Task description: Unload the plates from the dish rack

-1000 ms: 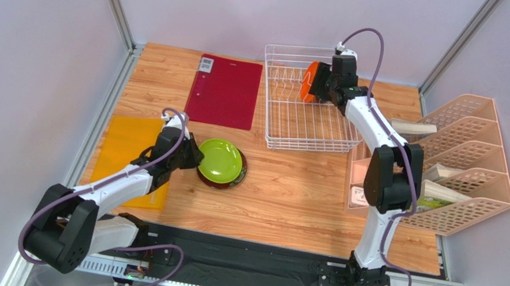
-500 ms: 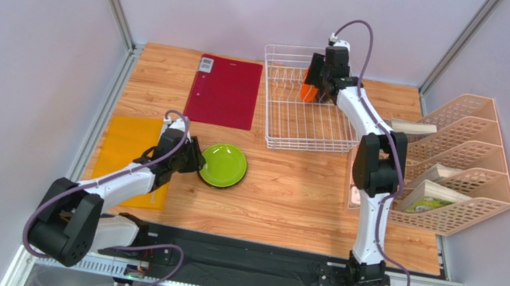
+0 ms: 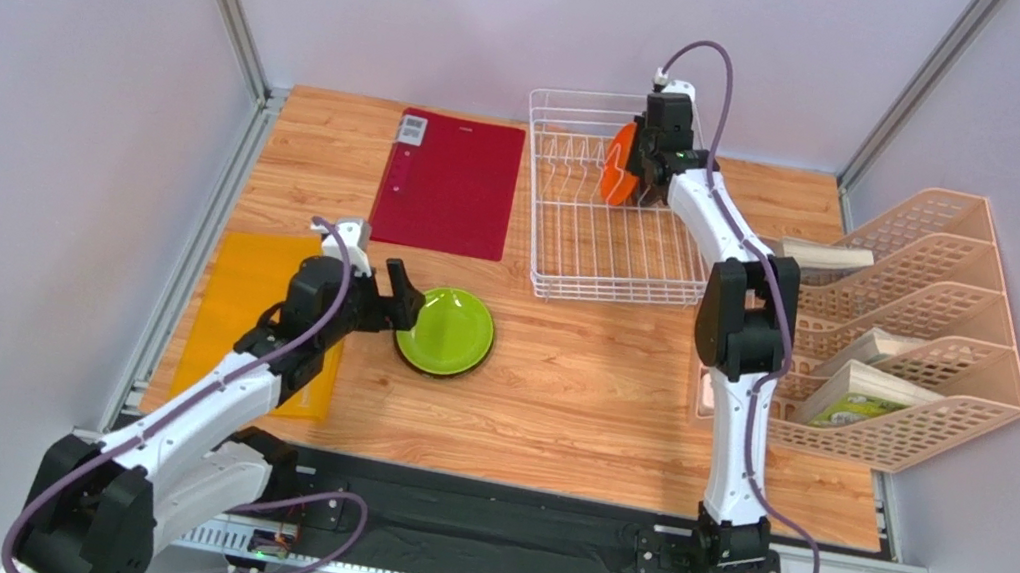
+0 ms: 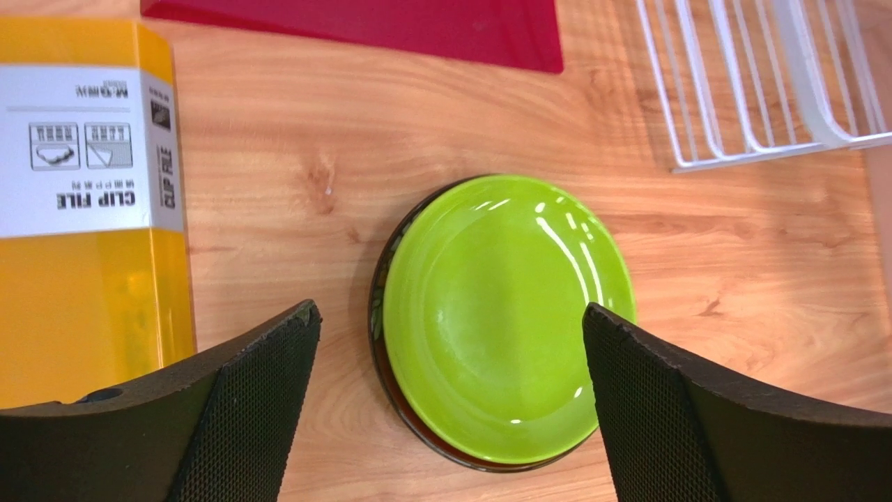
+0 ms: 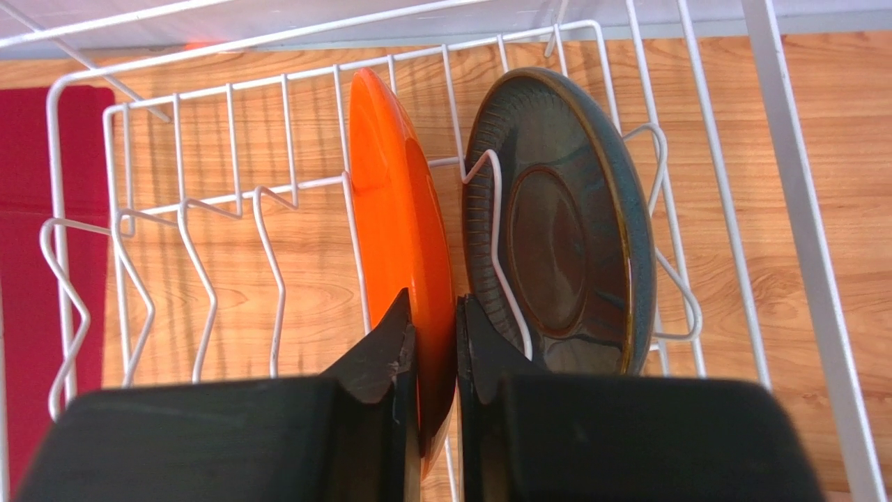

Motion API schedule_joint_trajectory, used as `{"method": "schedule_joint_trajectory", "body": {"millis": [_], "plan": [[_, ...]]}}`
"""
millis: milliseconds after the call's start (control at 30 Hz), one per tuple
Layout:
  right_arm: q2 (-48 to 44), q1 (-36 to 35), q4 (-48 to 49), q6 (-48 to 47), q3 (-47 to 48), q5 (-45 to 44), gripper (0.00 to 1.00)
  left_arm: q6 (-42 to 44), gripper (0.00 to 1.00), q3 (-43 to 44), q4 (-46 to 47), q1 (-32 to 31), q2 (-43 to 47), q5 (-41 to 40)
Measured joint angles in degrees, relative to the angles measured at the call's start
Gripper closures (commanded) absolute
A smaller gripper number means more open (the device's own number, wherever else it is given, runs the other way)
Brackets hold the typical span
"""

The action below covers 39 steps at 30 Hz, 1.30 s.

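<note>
A lime green plate [image 4: 508, 314] lies flat on the table on top of a dark red plate [image 4: 389, 361], of which only the left rim shows. My left gripper [image 4: 450, 345] hangs wide open just above and near them, holding nothing; from above the green plate [image 3: 446, 330] sits right of the left gripper [image 3: 397, 294]. In the white wire dish rack [image 5: 209, 199] an orange plate [image 5: 403, 241] stands on edge, with my right gripper [image 5: 432, 333] shut on its rim. A dark teal-grey plate [image 5: 565, 225] stands right beside it. From above the orange plate [image 3: 618, 166] is in the rack [image 3: 581, 260].
A red folder [image 3: 450, 182] lies left of the rack and a yellow clip file [image 3: 247, 308] lies at the far left under my left arm. Peach lattice file trays [image 3: 904, 338] holding papers stand along the right side.
My left gripper let go of the green plate, opened wide and rose a little. My right gripper closed on the orange plate's rim in the rack.
</note>
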<state>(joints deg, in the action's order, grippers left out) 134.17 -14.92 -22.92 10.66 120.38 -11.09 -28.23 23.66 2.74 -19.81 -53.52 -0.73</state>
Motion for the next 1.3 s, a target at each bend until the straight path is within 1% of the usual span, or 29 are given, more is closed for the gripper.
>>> {"method": "schedule_joint_trajectory", "body": {"millis": [133, 267, 367, 467, 600, 700, 833, 867, 933, 1100, 1167, 1300], "plan": [[0.00, -0.63, 0.00, -1.53, 0.00, -1.97, 1.00, 1.95, 0.00, 0.02, 0.28, 0.00, 1.66, 0.70], [-0.13, -1.64, 0.17, -2.91, -0.20, -5.42, 1.00, 3.21, 0.00, 0.83, 0.20, 0.00, -0.59, 1.40], [-1.22, -4.02, 2.64, -6.10, -2.58, -13.00, 1.00, 3.58, 0.00, 2.80, 0.17, 0.00, -3.89, 2.25], [-3.89, -7.85, 6.60, -10.78, -7.13, -22.86, 1.00, 3.69, 0.00, 4.57, 0.55, 0.00, -6.82, 2.84], [-8.13, -11.82, 11.98, -14.69, -12.61, -32.24, 1.00, 3.72, 0.00, 5.33, 0.87, 0.00, -8.63, 3.50], [-11.87, -12.39, 14.40, -15.26, -16.06, -33.99, 1.00, 3.69, 0.00, 5.38, 0.87, 0.00, -8.76, 3.67], [-19.69, -12.33, 16.74, -14.78, -23.19, -34.82, 1.00, 3.69, 0.00, 6.27, 0.87, 0.00, -8.98, 3.72], [-25.07, -12.26, 15.89, -12.63, -26.84, -34.47, 1.00, 3.69, 0.00, 7.43, 0.94, 0.00, -9.18, 4.13], [-26.84, -12.22, 15.91, -11.52, -27.76, -33.62, 1.00, 3.69, 0.00, 7.87, 0.98, 0.00, -9.25, 4.52], [-40.83, -12.13, 12.68, -2.84, -40.83, -21.11, 1.00, 3.43, 0.00, 10.08, 3.08, 0.00, -10.99, 7.19], [-45.51, -12.07, 12.37, 0.57, -45.83, -14.21, 1.00, 2.91, 0.00, 10.80, 4.70, 0.00, -11.93, 9.11], [-49.24, -12.07, 13.35, 5.84, -52.46, -2.84, 1.00, 1.29, 0.00, 11.45, 8.92, 0.00, -13.99, 13.38]]}}
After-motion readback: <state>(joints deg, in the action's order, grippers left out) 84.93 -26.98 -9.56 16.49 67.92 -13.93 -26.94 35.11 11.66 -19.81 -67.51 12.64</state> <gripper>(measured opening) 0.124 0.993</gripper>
